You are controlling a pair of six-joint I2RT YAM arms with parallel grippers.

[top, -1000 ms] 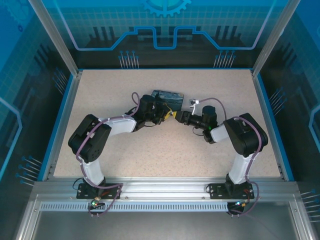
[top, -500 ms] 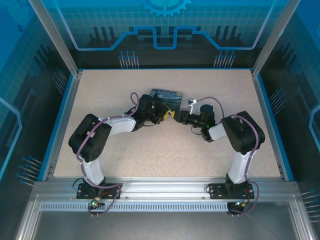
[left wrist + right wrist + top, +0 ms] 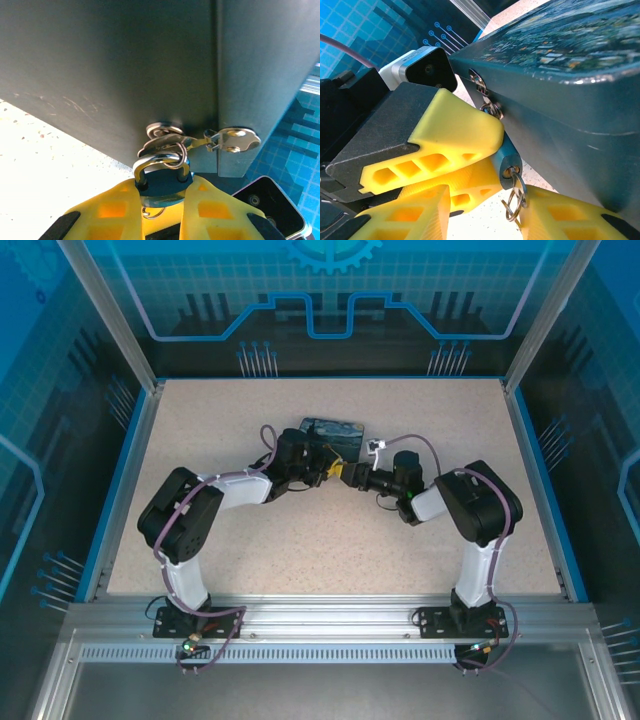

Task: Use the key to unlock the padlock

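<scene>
Presently the left tool (image 3: 161, 196) pinches the padlock (image 3: 161, 181), hung on the tin box (image 3: 115, 70) hasp (image 3: 232, 140) above the counter (image 3: 35, 145); the right tool (image 3: 487, 212) stands spread beneath, flanking the key (image 3: 509, 173) seated in the padlock base, box wall close beside

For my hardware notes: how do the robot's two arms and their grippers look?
Both arms, the left arm and the right arm, have black rounded joint housings and white links, with a thin mauve cable looped along each. The fingers are bright yellow plastic with hollow ribbed pockets, on black mounts.
</scene>
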